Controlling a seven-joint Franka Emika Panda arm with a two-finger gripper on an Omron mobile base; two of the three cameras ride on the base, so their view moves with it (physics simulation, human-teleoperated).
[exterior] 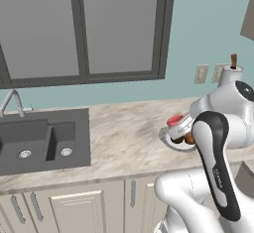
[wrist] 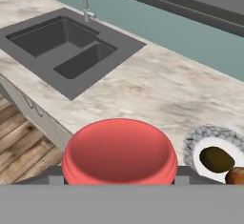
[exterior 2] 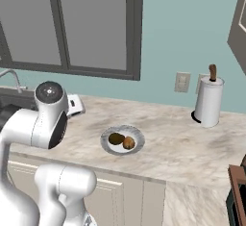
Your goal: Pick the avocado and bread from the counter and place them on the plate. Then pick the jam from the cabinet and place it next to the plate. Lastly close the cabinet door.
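Jam, its red top closest to the hand camera, sits clamped in the gripper above the counter, just beside the plate. Judged progress: 2 foods done, since the avocado and bread rest touching on the plate; the jar is not yet set down and the cabinet door remains to shut. Arm is folded with the elbow high, hand well above the counter on the robot's side of the plate.
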